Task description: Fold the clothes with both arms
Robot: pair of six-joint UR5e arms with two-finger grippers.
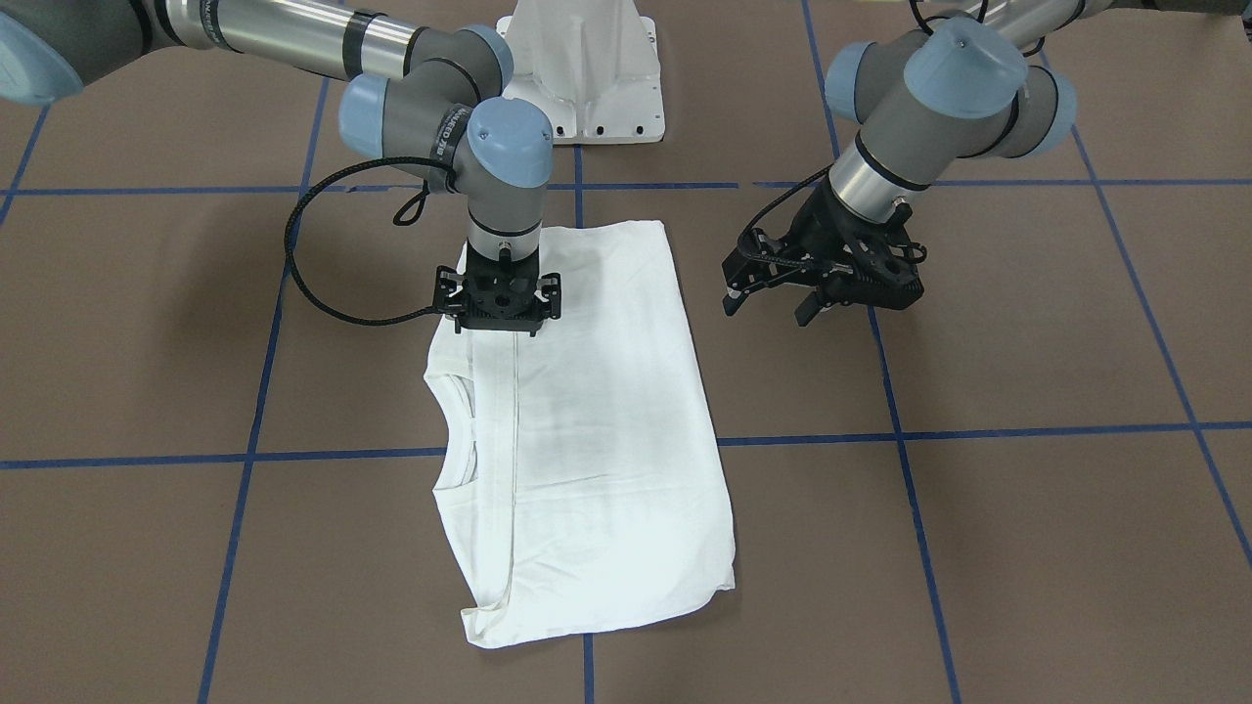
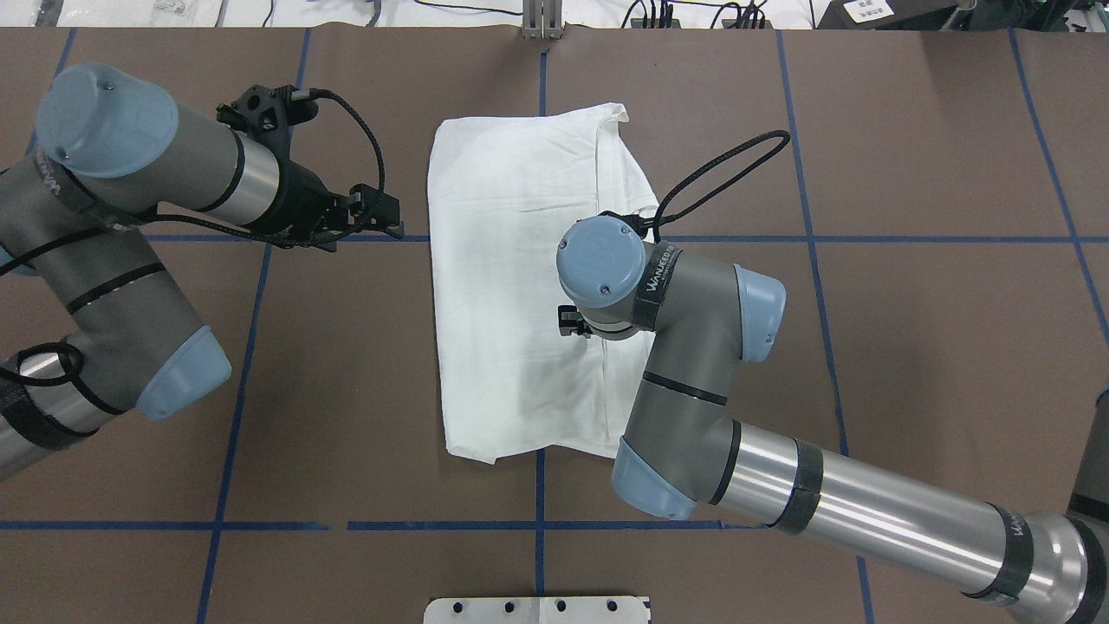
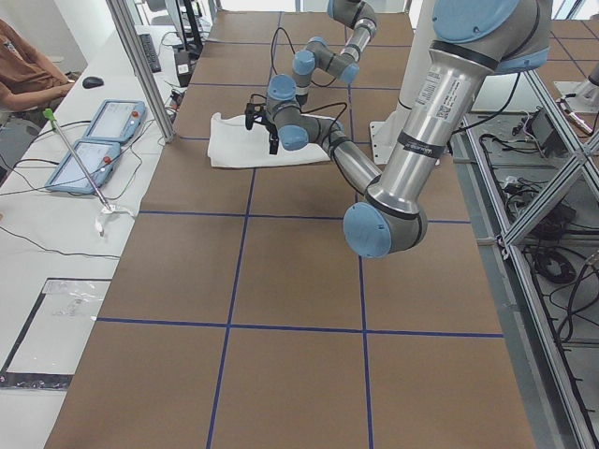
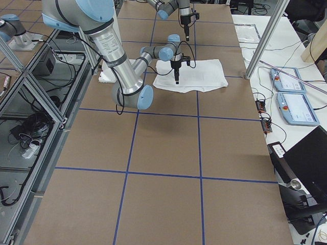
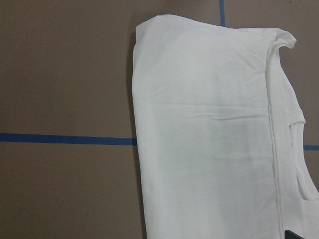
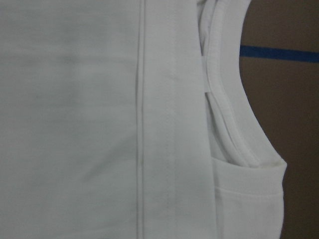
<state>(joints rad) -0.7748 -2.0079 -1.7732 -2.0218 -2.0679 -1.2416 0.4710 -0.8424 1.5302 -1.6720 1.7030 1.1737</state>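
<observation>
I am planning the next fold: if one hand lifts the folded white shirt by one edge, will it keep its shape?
Probably not. The shirt lies in thin, soft layers with wrinkles, so it would likely droop and unfold. Pushed across the table, it would probably bunch up rather than slide.

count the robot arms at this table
2. The right arm reaches over the white shirt, hand down near the collar. The left arm hangs beside the opposite edge, off the cloth.
</observation>
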